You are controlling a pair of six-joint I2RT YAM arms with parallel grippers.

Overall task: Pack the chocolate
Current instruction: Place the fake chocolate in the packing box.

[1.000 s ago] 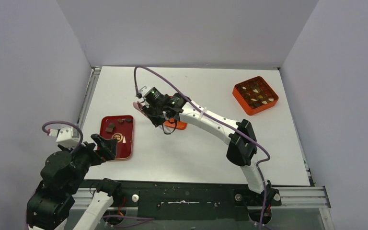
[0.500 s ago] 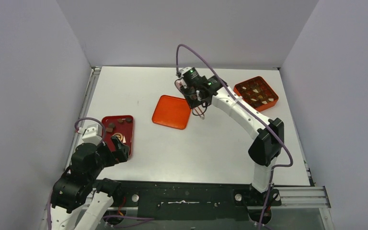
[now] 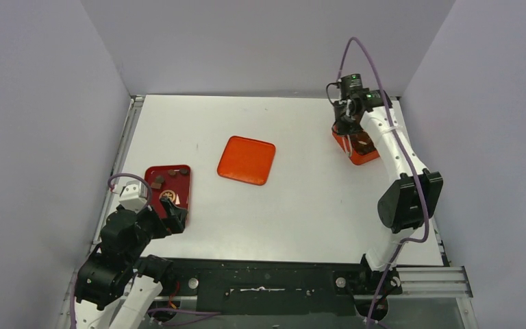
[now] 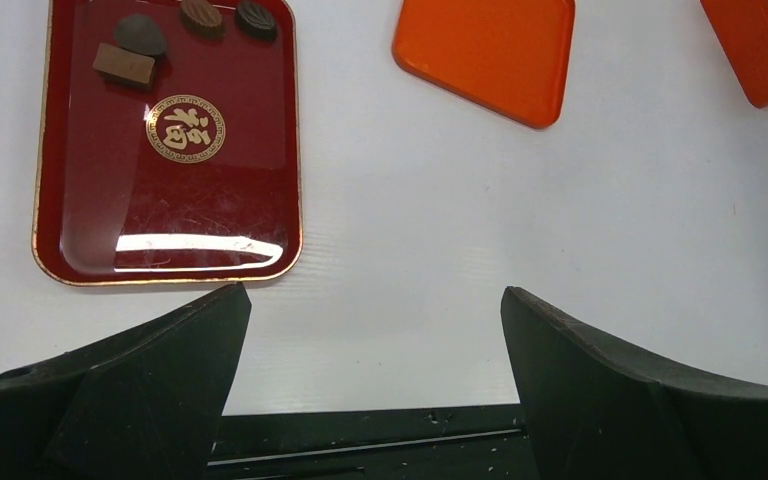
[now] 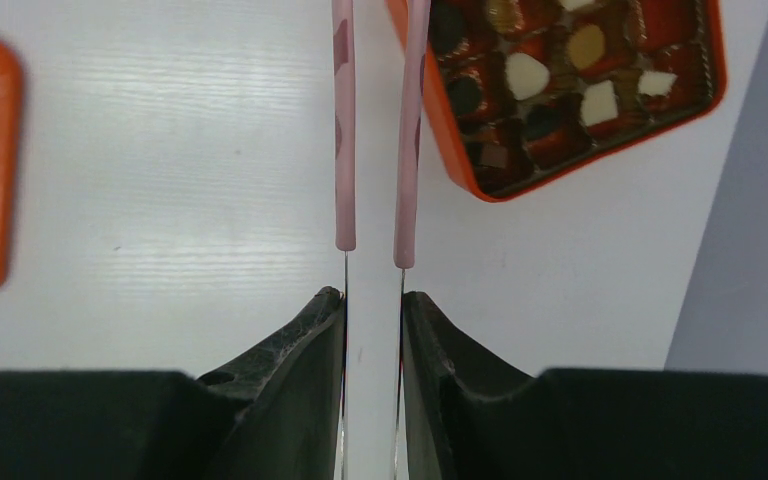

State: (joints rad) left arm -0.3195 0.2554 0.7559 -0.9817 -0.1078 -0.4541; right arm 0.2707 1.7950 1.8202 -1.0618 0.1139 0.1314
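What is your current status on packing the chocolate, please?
Left gripper open, empty, near red tray. Right gripper shut on pink tongs at orange box. Four chocolates on tray, others boxed. Lid off, nothing in the way.

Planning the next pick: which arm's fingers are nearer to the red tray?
Left. The left fingers hover open at the near edge of the red tray; the right fingers, holding pink tongs, are far away at the orange box.

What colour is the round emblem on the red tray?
Gold: the emblem on the red tray shows best in the left wrist view.
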